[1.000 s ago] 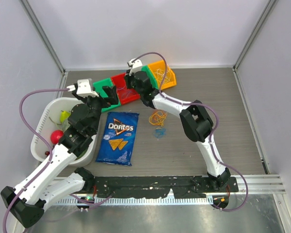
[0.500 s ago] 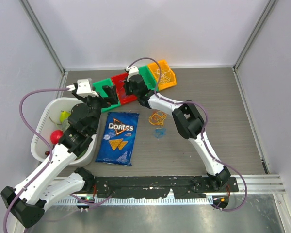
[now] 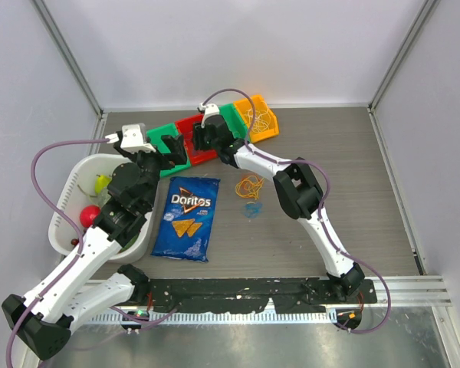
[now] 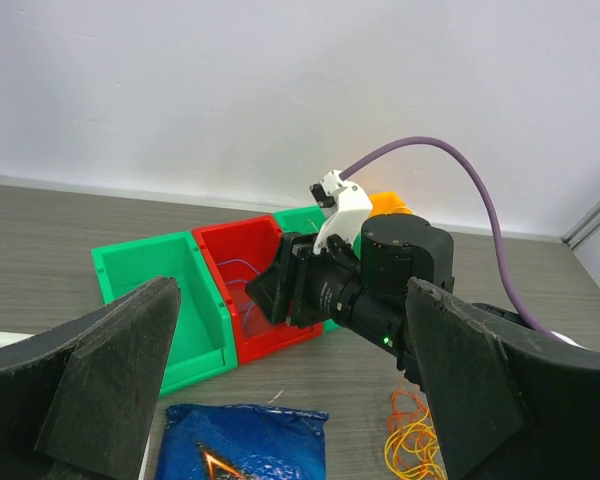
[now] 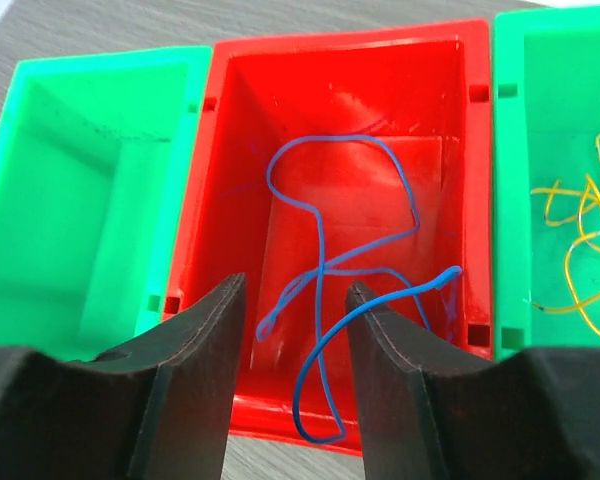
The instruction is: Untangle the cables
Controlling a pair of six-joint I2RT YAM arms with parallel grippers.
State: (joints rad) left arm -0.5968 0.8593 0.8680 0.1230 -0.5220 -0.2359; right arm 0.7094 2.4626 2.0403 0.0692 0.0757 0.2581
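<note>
Grey counter (image 3: 353, 192), bins along its far edge: the right pincer (image 5: 292, 300), shut a second ago, has parted over the red bin (image 5: 242, 150), leaving a blue cable (image 5: 320, 255) loose inside. One strand looks sorted; an orange tangle (image 3: 250, 185) waits mid-counter. The left pincer (image 3: 171, 147) gapes wide, empty.

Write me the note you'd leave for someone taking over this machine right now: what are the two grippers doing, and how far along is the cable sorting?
Left gripper: open, empty, hovering near the bins.
Right gripper: open, holding nothing, poised over the red bin.
Done: a blue cable lies loose in the red bin; a yellow cable lies in the green bin to its right; pale strands lie in the orange bin.
Left: the orange-yellow tangle on the table, with a small blue piece just in front of it, probably goes next.
</note>
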